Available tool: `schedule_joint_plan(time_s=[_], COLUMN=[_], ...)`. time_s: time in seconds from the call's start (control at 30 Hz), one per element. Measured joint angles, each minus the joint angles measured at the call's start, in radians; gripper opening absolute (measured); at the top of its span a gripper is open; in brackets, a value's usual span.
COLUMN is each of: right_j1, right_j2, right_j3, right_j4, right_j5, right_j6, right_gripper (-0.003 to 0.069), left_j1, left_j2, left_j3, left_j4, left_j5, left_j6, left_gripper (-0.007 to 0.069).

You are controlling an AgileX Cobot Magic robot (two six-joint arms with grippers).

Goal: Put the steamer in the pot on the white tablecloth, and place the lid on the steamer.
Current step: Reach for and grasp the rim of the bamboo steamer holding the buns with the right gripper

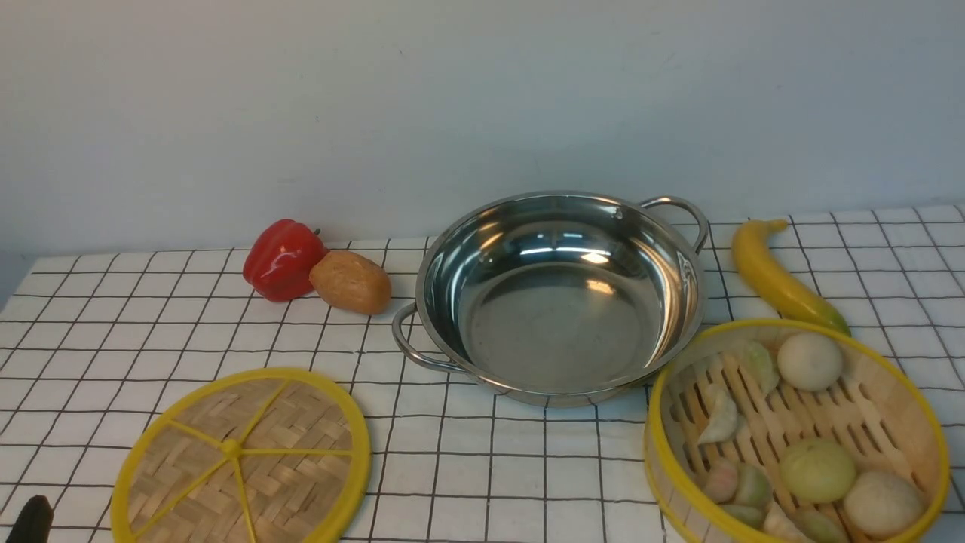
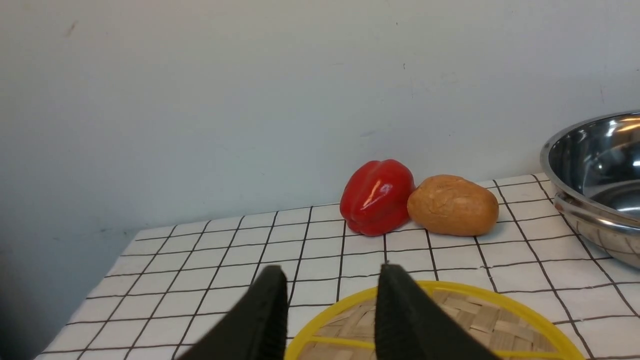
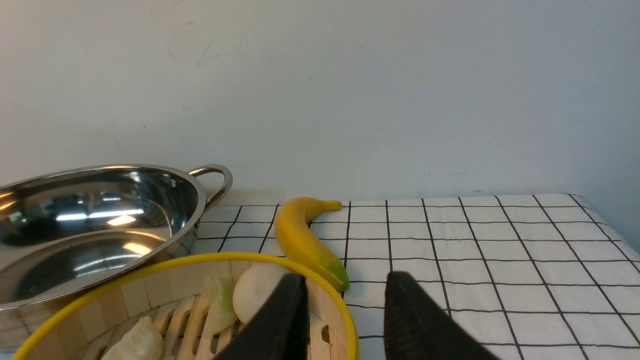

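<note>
Wrist views show left claw [image 2: 330, 268] and right claw [image 3: 345, 276] spread apart, holding nothing.

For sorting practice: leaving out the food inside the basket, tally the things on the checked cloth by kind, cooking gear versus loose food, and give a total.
Cooking gear: 3 (pot, steamer, lid)
Loose food: 3 (red pepper, brown potato, banana)
Total: 6
</note>
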Motion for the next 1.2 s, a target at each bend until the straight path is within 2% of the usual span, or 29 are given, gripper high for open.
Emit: schedule_joint_plan(time_s=[0.1,0.17,0.27,0.4,0.57,0.83,0.93,1.03,1.07,1.13,1.2], right_j1=[0.0,0.0,0.0,0.0,0.0,0.0,0.0,0.0,0.0,0.0,0.0], right_j2=[0.0,0.0,0.0,0.0,0.0,0.0,0.0,0.0,0.0,0.013,0.048], right_j3=[0.0,0.0,0.0,0.0,0.0,0.0,0.0,0.0,-0.002,-0.068,-0.153], right_j4=[0.0,0.032,0.148,0.31,0.406,0.43,0.476,0.49,0.488,0.441,0.35], right_j5=[-0.001,-0.022,-0.085,-0.146,-0.176,-0.198,-0.32,-0.573,-0.608,-0.774,-0.782], right_j6=[0.001,0.037,0.124,0.231,0.277,0.303,0.379,0.455,0.463,0.479,0.485], right_gripper=[0.024,0.024,0.024,0.024,0.024,0.024,0.024,0.024,0.024,0.024,0.024], left_j1=[0.0,0.0,0.0,0.0,0.0,0.0,0.0,0.0,0.0,0.0,0.0], left_j2=[0.0,0.0,0.0,0.0,0.0,0.0,0.0,0.0,0.0,0.01,0.05], left_j3=[0.0,0.0,0.0,0.0,0.0,0.0,0.001,-0.018,-0.026,-0.113,-0.191], left_j4=[-0.057,-0.172,-0.33,-0.411,-0.428,-0.429,-0.429,-0.411,-0.403,-0.318,-0.26], left_j5=[-0.002,-0.002,-0.002,-0.004,-0.006,-0.066,-0.18,-0.331,-0.351,-0.434,-0.42], left_j6=[-0.061,-0.172,-0.303,-0.373,-0.385,-0.385,-0.388,-0.379,-0.372,-0.289,-0.221], left_gripper=[0.0243,0.0243,0.0243,0.0243,0.0243,0.0243,0.0243,0.0243,0.0243,0.0243,0.0243])
